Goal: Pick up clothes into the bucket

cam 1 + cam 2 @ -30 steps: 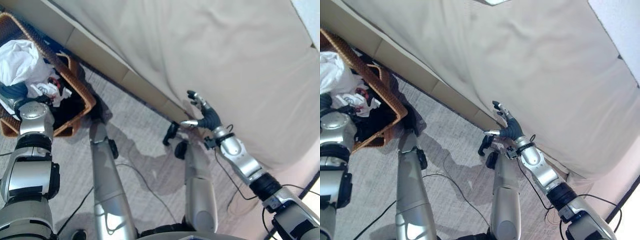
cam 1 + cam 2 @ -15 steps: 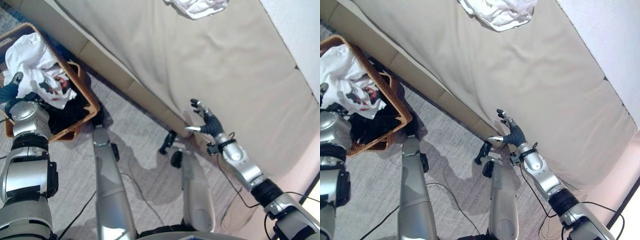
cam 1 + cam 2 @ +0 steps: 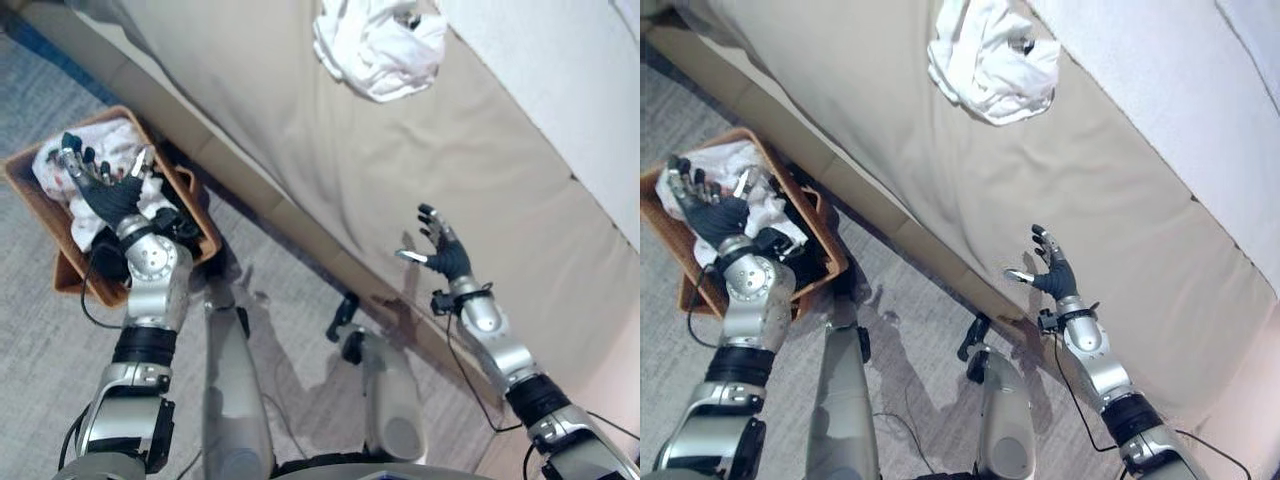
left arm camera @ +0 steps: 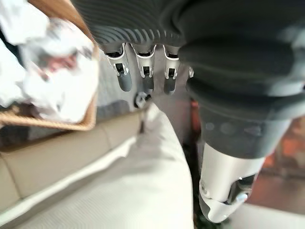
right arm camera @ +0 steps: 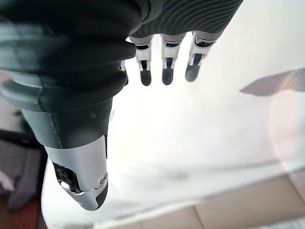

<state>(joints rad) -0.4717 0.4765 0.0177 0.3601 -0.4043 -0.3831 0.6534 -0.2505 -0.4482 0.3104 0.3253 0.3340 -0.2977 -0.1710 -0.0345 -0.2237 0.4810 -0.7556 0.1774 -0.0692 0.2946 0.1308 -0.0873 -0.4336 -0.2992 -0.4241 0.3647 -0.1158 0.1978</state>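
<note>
Clothing: crumpled white garment [image 3: 380, 45] lies on the beige bed [image 3: 300, 130], well apart from both hands. Brown woven wicker basket [image 3: 190, 215] on grey carpet [image 3: 40, 330] beside the bed holds white and dark clothes [image 3: 75, 165]. Left hand [image 3: 108, 192] above basket, fingers spread, holding nothing. Right hand [image 3: 440, 252] over the bed, fingers straight, holding nothing.

Bed [image 3: 300, 130] runs across from upper left to lower right, carpet [image 3: 40, 290] below it on the left. Basket [image 3: 45, 215] sits on the carpet, just beside the bed's side edge, with clothes [image 3: 60, 160] heaped in it. Left hand [image 3: 110, 195] above the basket. Bundle of cloth [image 3: 380, 45] on the bed, in from its side edge. Right hand [image 3: 440, 255] over the bed near its side edge, well apart from the bundle.
</note>
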